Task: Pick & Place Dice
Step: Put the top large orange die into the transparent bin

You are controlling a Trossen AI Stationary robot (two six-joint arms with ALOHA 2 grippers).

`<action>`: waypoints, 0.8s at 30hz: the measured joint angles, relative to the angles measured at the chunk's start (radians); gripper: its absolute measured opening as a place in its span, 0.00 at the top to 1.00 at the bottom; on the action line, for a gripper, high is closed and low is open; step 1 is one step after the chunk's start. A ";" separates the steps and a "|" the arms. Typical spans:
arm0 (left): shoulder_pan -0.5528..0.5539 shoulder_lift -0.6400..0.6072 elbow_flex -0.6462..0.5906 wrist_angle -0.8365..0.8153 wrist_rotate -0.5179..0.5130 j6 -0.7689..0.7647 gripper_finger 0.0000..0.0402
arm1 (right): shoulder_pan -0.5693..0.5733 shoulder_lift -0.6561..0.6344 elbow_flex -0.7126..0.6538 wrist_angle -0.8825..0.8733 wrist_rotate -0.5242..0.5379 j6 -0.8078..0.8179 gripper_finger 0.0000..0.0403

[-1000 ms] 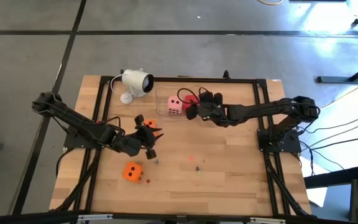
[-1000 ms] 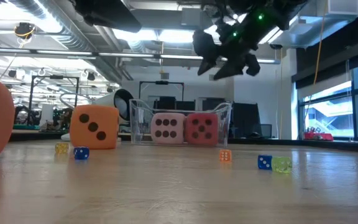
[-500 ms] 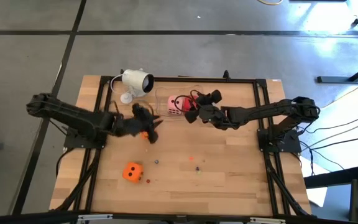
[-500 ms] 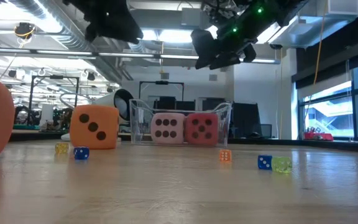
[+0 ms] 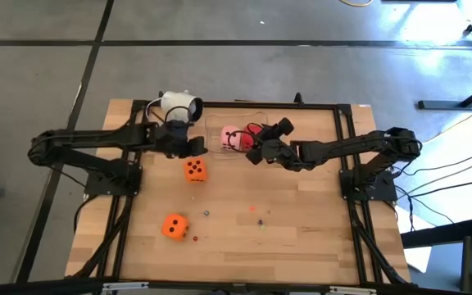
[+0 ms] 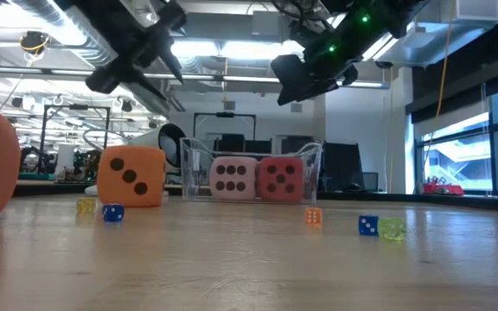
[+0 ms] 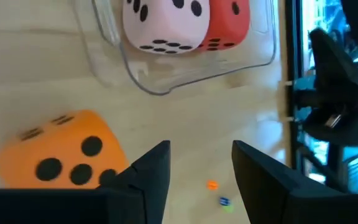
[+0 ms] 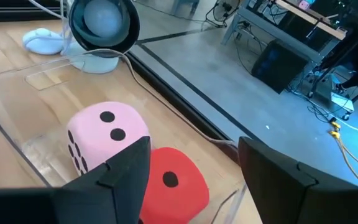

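Note:
Two orange dice rest on the wood: one (image 5: pixel 193 169) near the middle, also in the left wrist view (image 7: pixel 61 152), and one (image 5: pixel 174 225) nearer the near edge. The pale pink die (image 5: pixel 229 137) and the red die (image 5: pixel 248 131) sit side by side in a clear tray (image 6: pixel 249 149). My left gripper (image 5: pixel 193 147) hangs open above the table, just beyond the middle orange die and left of the tray. My right gripper (image 5: pixel 254 152) hovers open over the tray's right end, above the red die (image 8: pixel 173 183) and pink die (image 8: pixel 104 140).
A white lamp on a stand (image 5: pixel 179 106) sits at the far edge, left of the tray, with its cable looping at its left side. Several tiny coloured dice (image 6: pixel 367 225) lie scattered mid-table. Bare wood stretches toward the near and right edges.
My left gripper has moved from over the middle orange die and swung toward the far edge, ending beside the tray's left end; the die now shows uncovered in the same spot. My right gripper has stayed over the tray, turning slightly.

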 joint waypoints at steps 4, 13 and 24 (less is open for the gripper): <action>0.049 0.013 0.000 -0.012 0.081 0.013 0.59 | 0.000 0.000 0.000 -0.033 0.024 0.001 0.40; 0.059 0.013 0.000 -0.273 0.005 -0.046 0.64 | -0.001 0.000 0.000 -0.172 0.183 0.000 0.40; -0.049 0.013 0.000 -0.362 -0.052 -0.154 0.64 | -0.023 0.000 0.000 -0.212 0.179 0.029 0.40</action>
